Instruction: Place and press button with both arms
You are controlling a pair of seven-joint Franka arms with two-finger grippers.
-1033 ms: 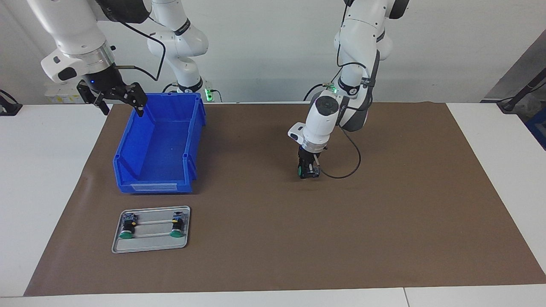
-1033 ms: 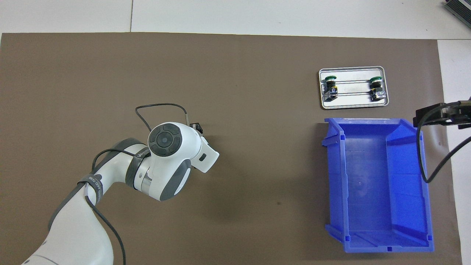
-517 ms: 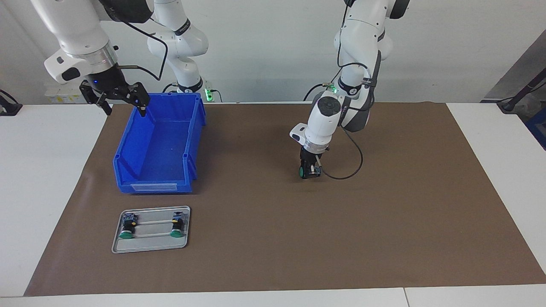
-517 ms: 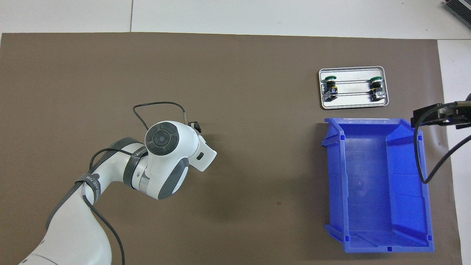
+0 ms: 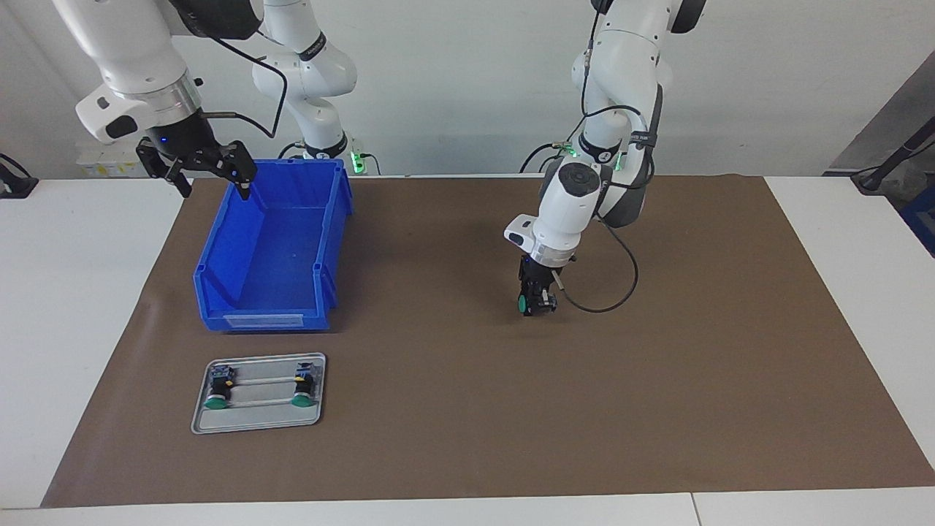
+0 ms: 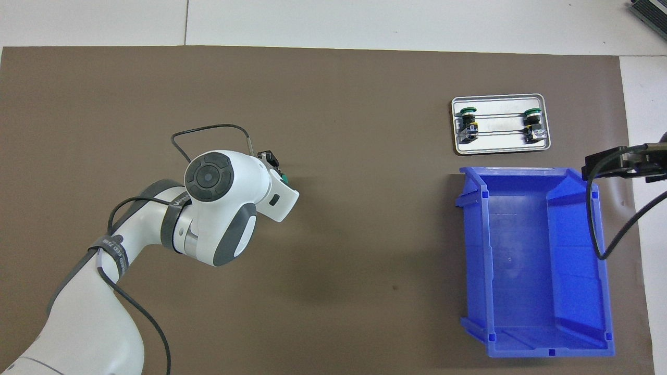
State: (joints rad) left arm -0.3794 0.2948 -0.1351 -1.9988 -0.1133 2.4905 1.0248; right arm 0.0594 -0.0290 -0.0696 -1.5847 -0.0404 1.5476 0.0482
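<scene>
A: From the facing view first: our left gripper [image 5: 537, 301] hangs low over the middle of the brown mat [image 5: 657, 409], clenched on the button [image 5: 525, 302]. Its green cap points sideways, toward the right arm's end of the table, and whether it is touching the mat we cannot tell.

B: And our right gripper [image 5: 212, 175] waits, fingers spread and holding nothing, over the end of the blue bin [image 5: 270, 292] nearest the metal tray. The metal tray [image 5: 256, 420] lies just beside the bin, farther from the robots, with two other buttons [image 5: 217, 387] lying in it.

A: From overhead, our left wrist hides most of the left gripper [image 6: 273, 165]; only a sliver of the button's green cap [image 6: 285, 178] shows at its edge. The right gripper [image 6: 620, 162] just peeks in at the frame's edge, beside the blue bin [image 6: 573, 333].

B: What worries us?

A: The cap lies sideways. If we let go like this, we judge the button may roll or tip, since the cap is round, and a press from above would then skid off it.

B: And our right arm has a long way to cross, so a shifted button could leave us pressing bare mat.
</scene>
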